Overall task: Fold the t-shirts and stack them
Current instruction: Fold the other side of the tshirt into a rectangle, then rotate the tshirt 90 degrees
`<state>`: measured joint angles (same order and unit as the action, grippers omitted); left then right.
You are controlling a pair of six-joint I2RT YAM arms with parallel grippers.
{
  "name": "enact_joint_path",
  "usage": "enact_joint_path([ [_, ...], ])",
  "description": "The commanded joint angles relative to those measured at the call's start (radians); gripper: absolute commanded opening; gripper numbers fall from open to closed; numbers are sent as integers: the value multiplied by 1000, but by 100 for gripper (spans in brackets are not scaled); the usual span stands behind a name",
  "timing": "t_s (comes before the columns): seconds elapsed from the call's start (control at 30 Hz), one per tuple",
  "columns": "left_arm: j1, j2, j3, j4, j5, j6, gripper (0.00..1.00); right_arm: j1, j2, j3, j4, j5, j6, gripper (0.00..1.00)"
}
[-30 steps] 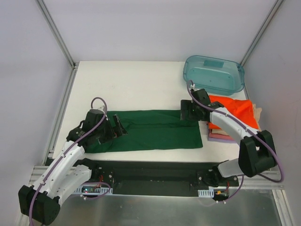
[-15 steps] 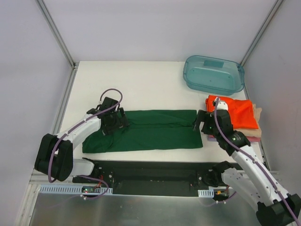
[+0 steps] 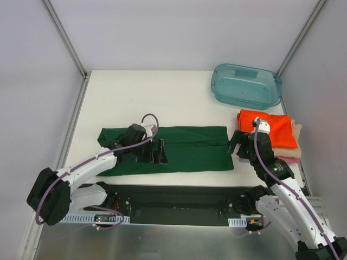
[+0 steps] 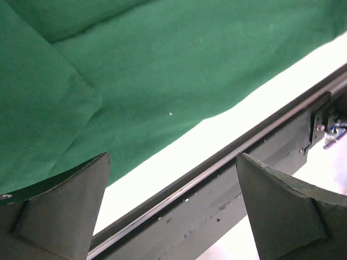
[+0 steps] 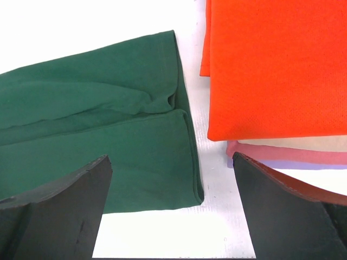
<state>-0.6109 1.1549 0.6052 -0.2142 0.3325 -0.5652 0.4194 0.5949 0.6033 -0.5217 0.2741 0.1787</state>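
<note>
The dark green t-shirt (image 3: 184, 149) lies flat, folded into a long band along the table's near edge. My left gripper (image 3: 154, 154) is open and empty, low over the band's near edge, left of its middle. In the left wrist view (image 4: 173, 216) the green cloth (image 4: 135, 81) fills the upper left. My right gripper (image 3: 242, 146) is open and empty over the gap between the band's right end and a stack of folded shirts, orange (image 3: 269, 129) on top. The right wrist view (image 5: 171, 216) shows the green shirt's end (image 5: 108, 141), the orange shirt (image 5: 276, 70), and beige (image 5: 309, 143) and pink (image 5: 293, 155) edges under it.
A translucent teal tub (image 3: 246, 85) stands at the far right corner behind the stack. The dark base rail (image 4: 260, 162) runs just beyond the table's near edge. Frame posts stand at the far left and far right corners.
My left gripper moved right along the green shirt, from its left end toward its middle. My right gripper drew back from the shirt's far right corner to beside its right end.
</note>
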Motion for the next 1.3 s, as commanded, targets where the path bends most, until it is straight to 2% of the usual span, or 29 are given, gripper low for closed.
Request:
enact_joint_path([
  [0.0, -16, -124, -25, 9, 60, 56, 99, -4, -7, -2, -6, 42, -4, 96],
  [0.07, -16, -171, -7, -37, -25, 39, 99, -4, -10, -7, -8, 59, 10, 96],
  [0.27, -12, -247, 54, -186, -453, -142, 99, -4, -41, -42, 6, 60, 129, 96],
  [0.37, 32, -219, 51, -197, -506, -215, 99, -4, -37, -79, 92, -18, 64, 96],
  [0.5, 176, -117, 53, -186, -423, -256, 99, -1, 52, -82, 212, -215, -25, 96],
  [0.63, 311, 23, 59, -133, -365, -245, 99, 35, 320, 24, 203, -168, -41, 96],
  [0.73, 397, 155, 74, -99, -299, -236, 99, 76, 494, 110, 281, -127, -103, 96],
  [0.8, 457, 233, 91, -64, -231, -226, 99, 85, 638, 177, 298, -107, -137, 96],
  [0.87, 509, 313, 131, -34, -222, -219, 99, 85, 765, 246, 289, -119, -143, 96],
  [0.93, 552, 406, 209, -34, -205, -208, 99, 85, 863, 298, 301, -147, -142, 96],
  [1.0, 591, 494, 292, -36, -120, -200, 99, 84, 936, 326, 321, -145, -127, 96],
  [1.1, 605, 633, 430, -39, -113, -194, 99, 84, 1020, 357, 313, -183, -107, 96],
  [1.27, 639, 891, 781, -62, 17, -246, 99, 140, 981, 251, 313, -249, -15, 96],
])
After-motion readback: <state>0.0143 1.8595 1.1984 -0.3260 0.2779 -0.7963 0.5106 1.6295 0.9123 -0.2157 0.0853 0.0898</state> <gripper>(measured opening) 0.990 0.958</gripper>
